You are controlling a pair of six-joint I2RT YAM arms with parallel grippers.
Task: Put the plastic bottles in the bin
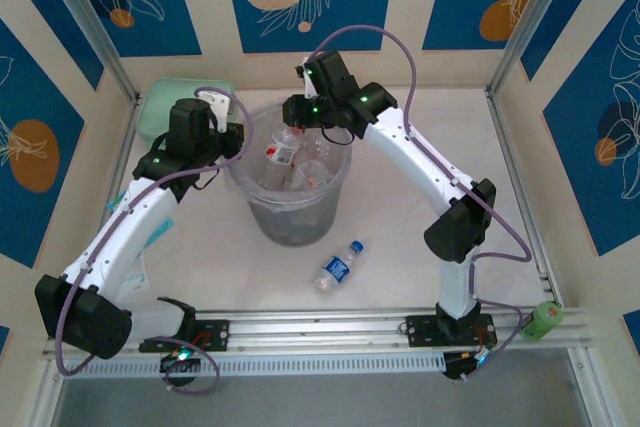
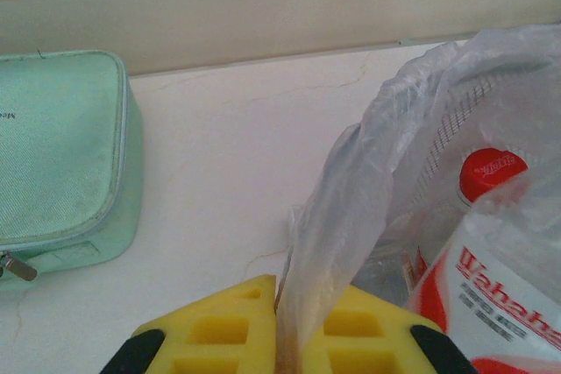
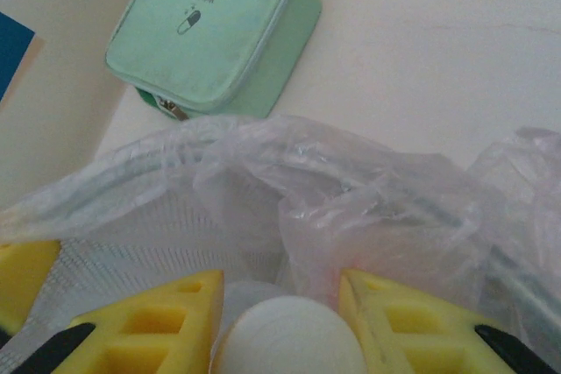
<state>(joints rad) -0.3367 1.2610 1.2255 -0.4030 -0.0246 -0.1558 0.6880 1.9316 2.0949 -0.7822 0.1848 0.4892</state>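
The bin (image 1: 290, 215), a grey bucket lined with a clear bag, stands mid-table with several plastic bottles inside, one red-labelled (image 1: 283, 152). My left gripper (image 1: 238, 137) is at its left rim, shut on a fold of the bag liner (image 2: 351, 216). The yellow fingers (image 2: 223, 326) pinch that fold, next to a red-capped bottle (image 2: 489, 172). My right gripper (image 1: 300, 107) hangs over the bin's far rim. In the right wrist view the gripper (image 3: 280, 285) is shut on a white-capped bottle (image 3: 294, 343) above the bag liner (image 3: 394, 208). A blue-capped bottle (image 1: 338, 266) lies on the table in front of the bin.
A mint-green zip pouch (image 1: 180, 107) (image 2: 53, 155) (image 3: 219, 32) lies at the back left, close to the bin. A small green object (image 1: 543, 319) sits on the near rail at the right. Walls enclose the table on three sides.
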